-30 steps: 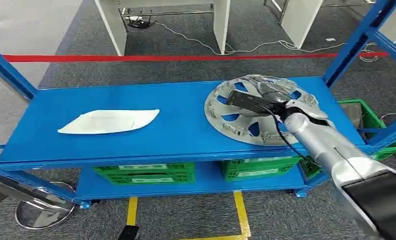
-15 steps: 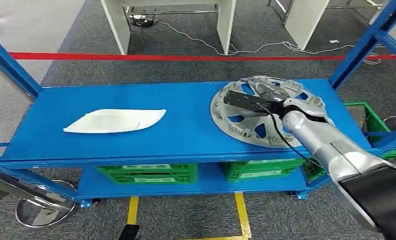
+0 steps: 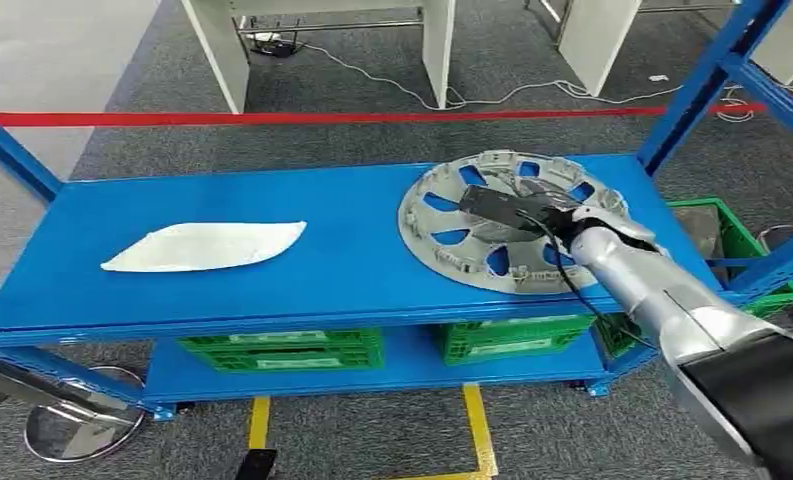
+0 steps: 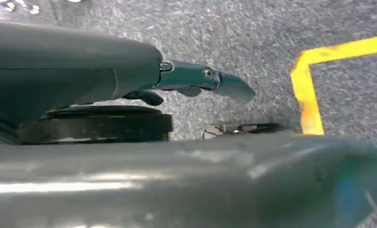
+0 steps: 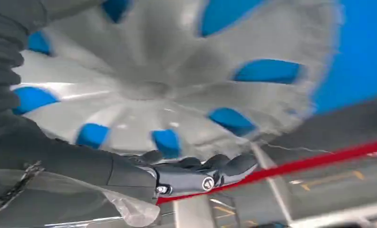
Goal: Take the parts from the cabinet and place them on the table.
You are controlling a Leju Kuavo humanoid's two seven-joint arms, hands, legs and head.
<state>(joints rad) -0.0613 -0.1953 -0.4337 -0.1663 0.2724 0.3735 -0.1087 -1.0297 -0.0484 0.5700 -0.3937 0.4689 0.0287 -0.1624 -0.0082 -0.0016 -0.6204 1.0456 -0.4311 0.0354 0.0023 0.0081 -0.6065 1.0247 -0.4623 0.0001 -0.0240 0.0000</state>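
One hubcap (image 3: 492, 225): lay flat on the shelf's (image 3: 352, 250) right side.
Right hand (image 3: 532, 200): rested on the hubcap; grasp could not be told.
White part (image 3: 204, 246): lay on the shelf's left side.
Left hand (image 4: 196, 83): hung over the floor, fingers extended, holding nothing.

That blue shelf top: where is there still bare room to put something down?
On the blue metal shelf top, one bare patch lies between the flat white plastic panel and the round silver wheel cover. A strip runs along the front edge below both. The right end is crowded: the wheel cover fills it, with the right hand on it.
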